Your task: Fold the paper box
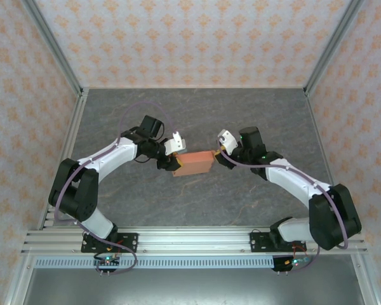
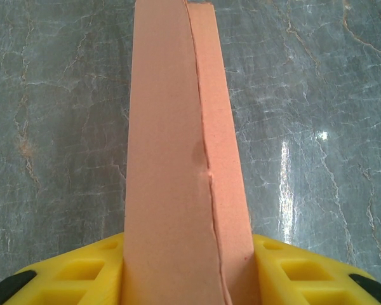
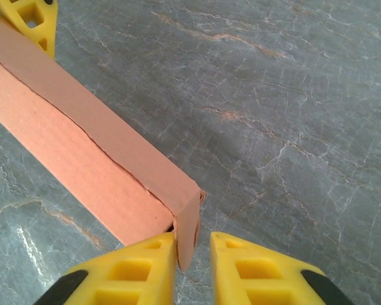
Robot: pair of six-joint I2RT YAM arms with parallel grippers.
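From above, the salmon-orange thin cardboard box (image 1: 193, 163) is sitting between my two tools on the grey marbled table (image 1: 197, 210). My left gripper (image 1: 172, 160) is at one end and my right gripper (image 1: 218, 154) at the other.

Through my left wrist camera, the box (image 2: 171, 159) is running straight ahead from between my yellow fingers (image 2: 70, 276). They are clamping it on both sides, about half spread.

Through my right wrist camera, the box (image 3: 82, 146) is stretching ahead and leftward. Its end flap is standing between my nearly closed jaws, touching one finger (image 3: 127, 270). A sliver of gap is showing at the other, so I cannot tell whether I am pinching it.
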